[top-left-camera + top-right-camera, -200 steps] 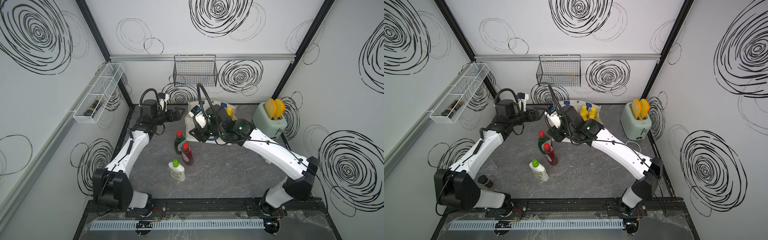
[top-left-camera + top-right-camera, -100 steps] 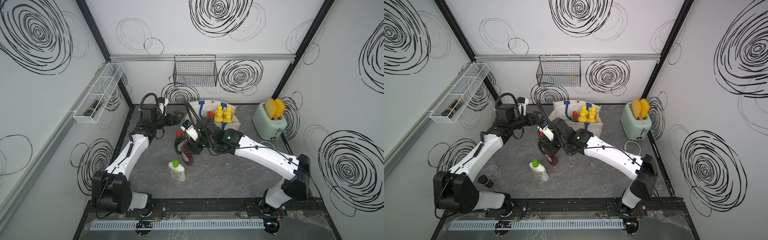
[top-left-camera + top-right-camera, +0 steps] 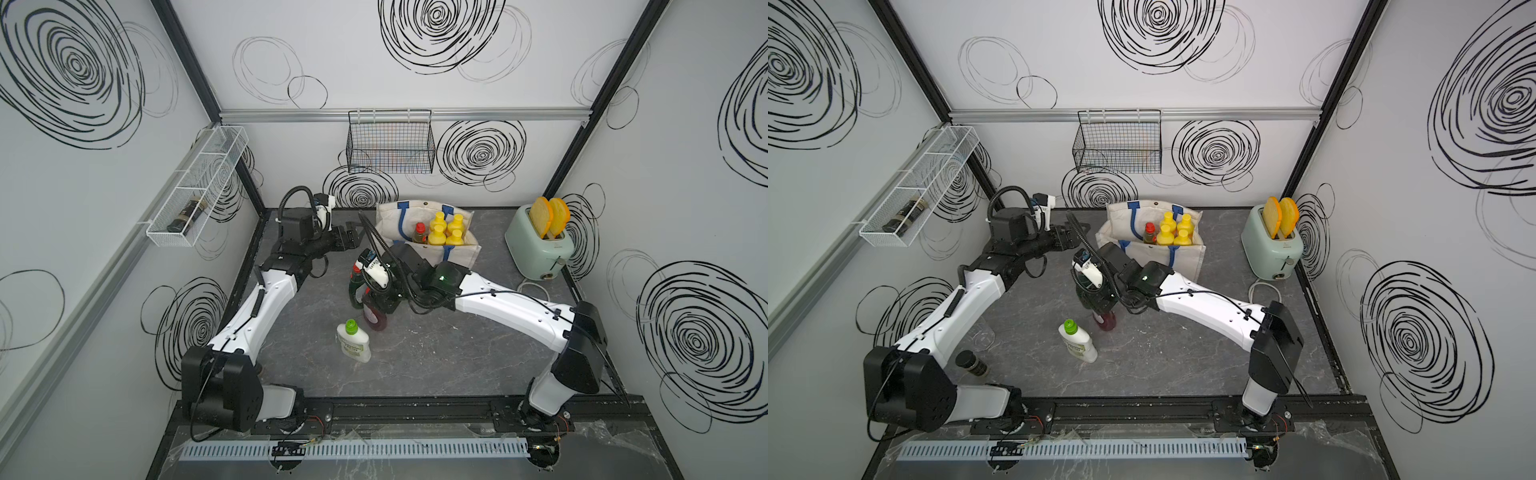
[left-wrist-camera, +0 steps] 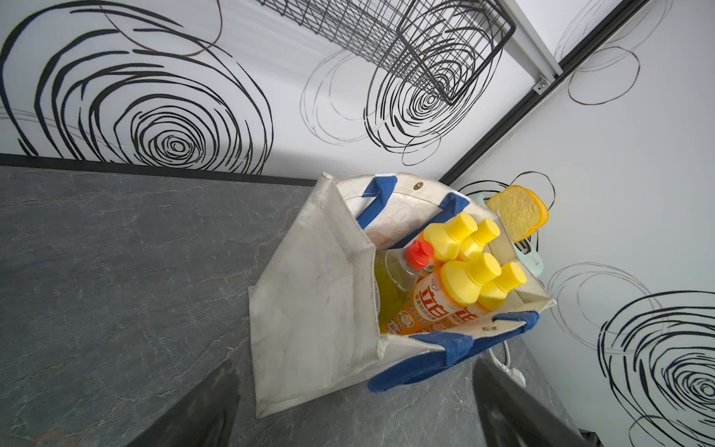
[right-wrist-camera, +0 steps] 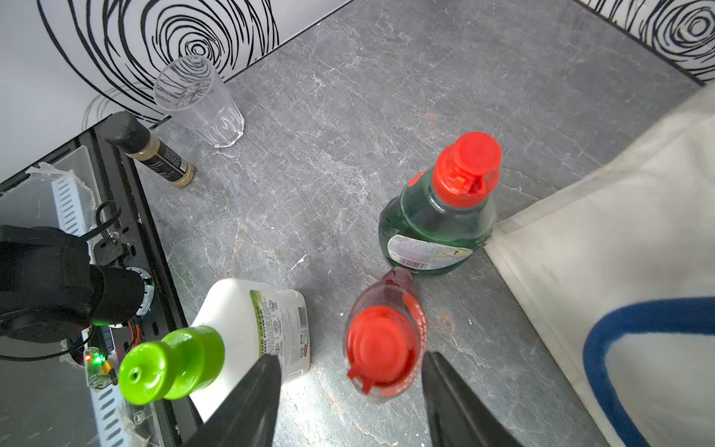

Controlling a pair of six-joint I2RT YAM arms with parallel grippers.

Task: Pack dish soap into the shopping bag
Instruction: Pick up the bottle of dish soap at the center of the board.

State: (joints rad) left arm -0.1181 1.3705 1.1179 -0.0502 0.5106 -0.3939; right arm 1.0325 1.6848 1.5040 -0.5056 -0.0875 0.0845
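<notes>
Your shopping bag (image 4: pixel 309 302) sits open at the tabletop (image 3: pixel 457 353) rear, holding four orange bottles (image 4: pixel 437 298) and a yellow-green bottle (image 4: pixel 390 278) | white bottle (image 5: pixel 251 309), dark green bottle (image 5: pixel 433 220) and red bottle (image 5: pixel 381 344) stand outside | your right fingers (image 5: pixel 251 398) spread around the red bottle's cap | your left fingers (image 4: pixel 201 410) spread, empty

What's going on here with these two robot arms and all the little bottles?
The robot is packing dish soap into the shopping bag. Four orange bottles and a yellow-green bottle are already inside. The right hand is open, with its fingers on either side of the red bottle at the cap, not yet gripping it. The dark green bottle and the white bottle stand on the table nearby. The left hand is open and empty beside the bag.
</notes>
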